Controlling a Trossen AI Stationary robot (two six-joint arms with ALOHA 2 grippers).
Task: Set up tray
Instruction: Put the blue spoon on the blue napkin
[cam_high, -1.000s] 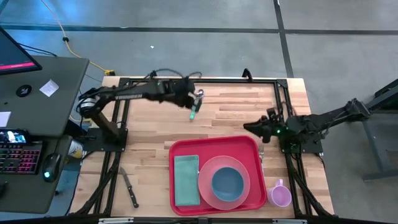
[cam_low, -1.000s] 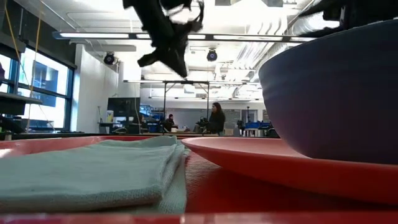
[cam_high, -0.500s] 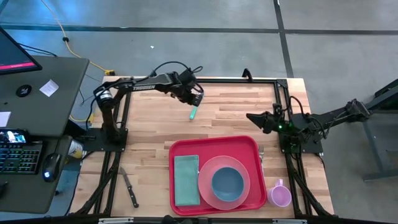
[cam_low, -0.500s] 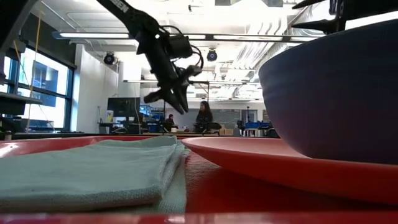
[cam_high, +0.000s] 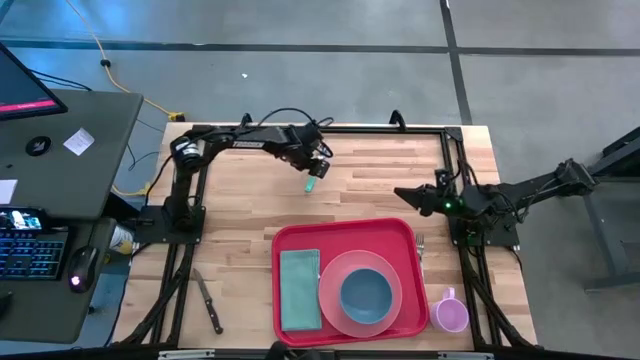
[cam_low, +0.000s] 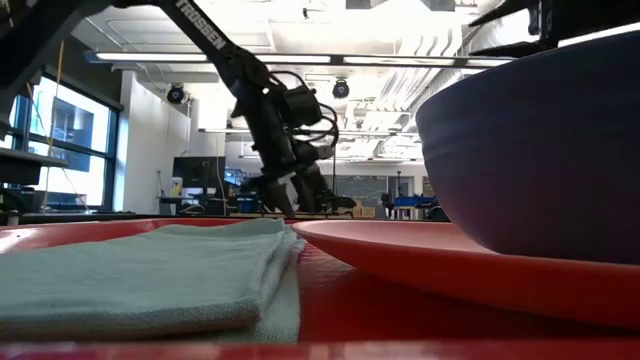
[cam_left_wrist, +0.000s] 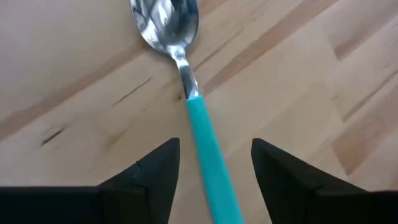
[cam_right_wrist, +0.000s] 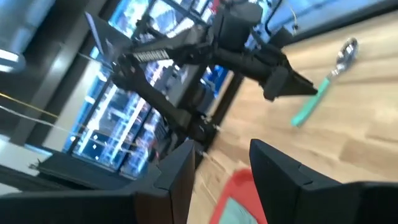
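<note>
The tray (cam_high: 345, 240) lies flat at the near edge of the tabletop (cam_high: 240, 215), right of centre. It carries a folded napkin (cam_high: 299, 289) along its left side and a plate (cam_high: 360, 292) with a bowl (cam_high: 366, 292) on it toward its near right corner. A fork (cam_high: 421, 246) lies on the wood just beside the tray's right rim, a cup (cam_high: 450, 313) sits by its near right corner, and a knife (cam_high: 208, 298) lies well apart near the tabletop's near left corner.

The left gripper (cam_left_wrist: 214, 165) is low over the far part of the tabletop, left of centre. Its fingers (cam_left_wrist: 155, 171) stand apart on either side of the spoon's (cam_left_wrist: 199, 124) teal handle without clamping it; the spoon appears to rest on the wood. The right gripper (cam_high: 403, 193) hangs above the right side of the tabletop, beyond the tray's far right corner, holding nothing, its fingers (cam_right_wrist: 180, 168) partly apart.

Handling assessment, by judgement: the tray appears to be stiff, smooth plastic, light in itself but loaded with loose crockery. Any tilt or jerk would likely slide the plate and bowl. The low raised rim is the only practical hold; the bare far edge is the clearest access. It should be pushed or dragged level rather than lifted by one side.
</note>
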